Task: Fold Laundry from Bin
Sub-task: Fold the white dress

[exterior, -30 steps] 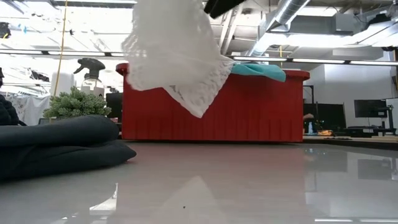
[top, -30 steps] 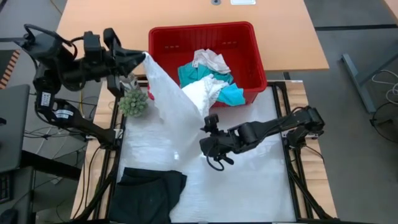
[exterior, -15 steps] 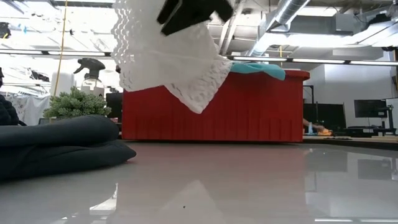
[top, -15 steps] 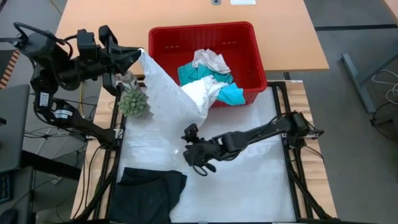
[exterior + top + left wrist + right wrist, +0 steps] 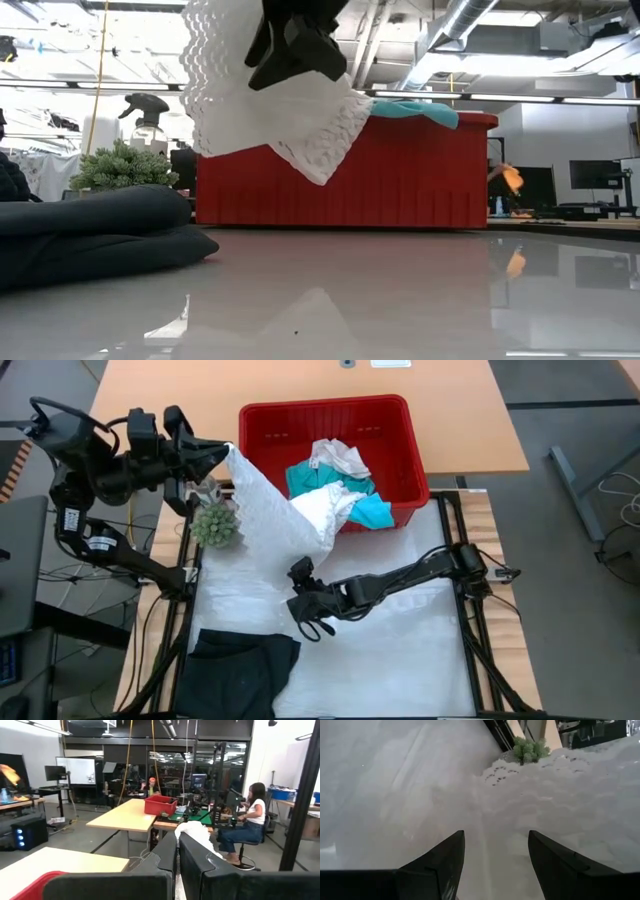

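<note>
1. Laundry first: a folded black garment [image 5: 243,672] lies on the table's near left part, well apart from both grippers.
2. Right gripper [image 5: 312,622], jaws partly open and holding nothing, hangs just before the lower edge of the white lacy cloth [image 5: 275,525].
3. That cloth stretches from the bin up to the left gripper [image 5: 222,455], whose jaws are clamped tight on its corner.
4. Beside the cloth stands a small green plant [image 5: 216,524].
5. Farthest, the red bin [image 5: 330,415] holds teal [image 5: 372,512] and white pieces [image 5: 340,457].
</note>
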